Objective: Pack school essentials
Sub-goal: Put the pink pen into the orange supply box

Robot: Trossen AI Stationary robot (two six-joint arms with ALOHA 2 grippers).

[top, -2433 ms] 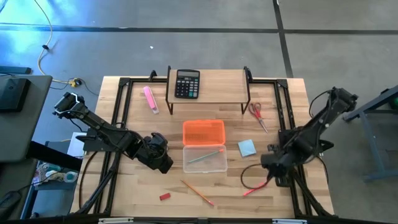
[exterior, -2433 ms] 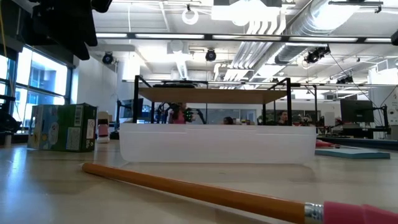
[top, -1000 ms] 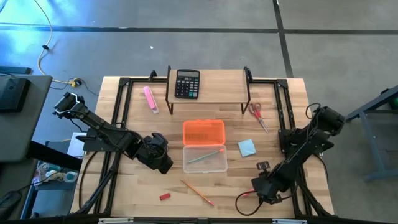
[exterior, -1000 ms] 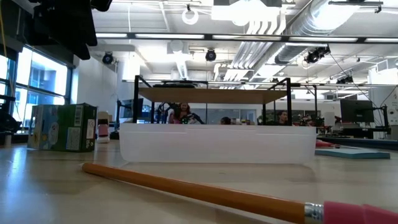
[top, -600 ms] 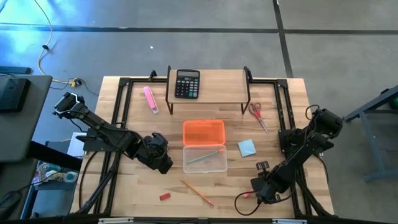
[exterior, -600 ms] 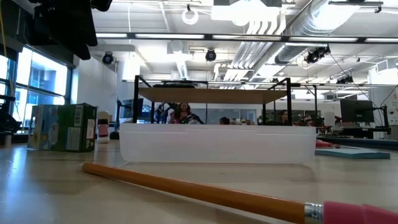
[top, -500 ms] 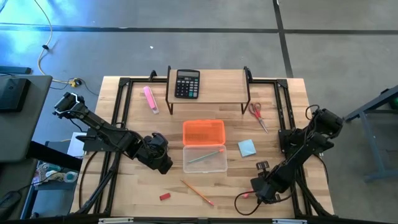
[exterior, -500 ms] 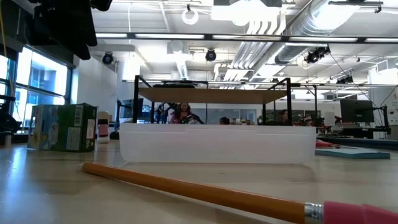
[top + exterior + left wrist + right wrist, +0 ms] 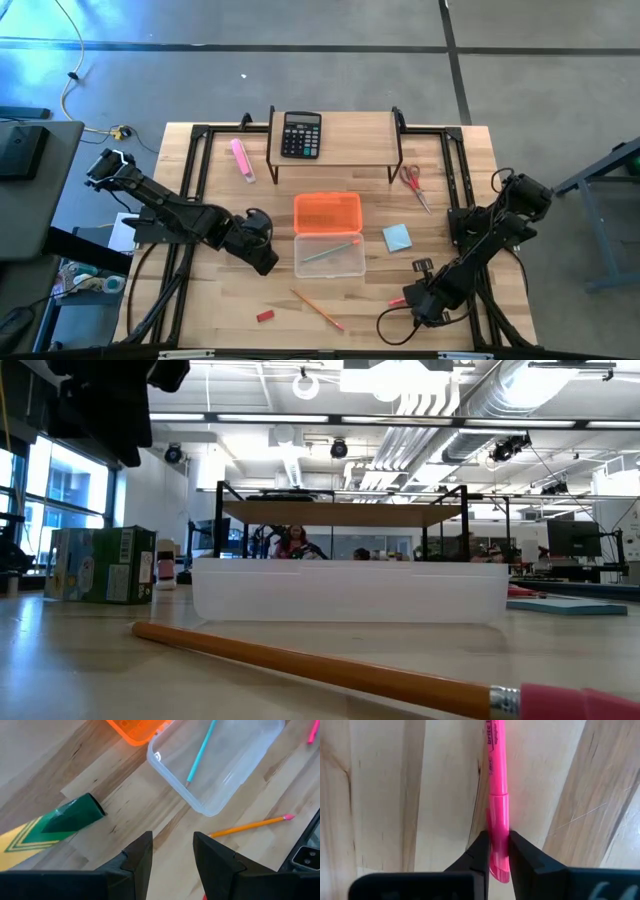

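Right gripper (image 9: 495, 851) is down at the near right corner of the table (image 9: 230, 300), and its fingers (image 9: 480, 852) are pinched tight on the cap end of a pink highlighter pen (image 9: 496, 795) lying flat on the wood. From the overhead you only see a little red-pink stub (image 9: 397, 301) poking out beside the gripper, so the wrist camera is the one to trust.

If I were coaching this step, the grip is very near the pen's tip, so most of the body hangs out past the jaws. I'd lift straight up and slowly, otherwise it'll probably swing or pivot in the pinch. Then carry it over the clear plastic box (image 9: 330, 256) in the middle of the table, line the pen up with the box's long side, and get low before letting go so it doesn't bounce off the rim. A green pencil (image 9: 330, 250) is already lying in there, so drop it alongside, not across.

Left gripper (image 9: 172, 852) is hanging just off the box's left side, jaws partly apart and holding nothing. Fine where it is, just needs to stay clear of the box.

Orange pencil (image 9: 317, 309) and the tiny red eraser (image 9: 264, 316) are on the table near the front edge, the light-blue notepad (image 9: 397, 238) just right of the box, and the red-handled scissors (image 9: 415, 186) further back.
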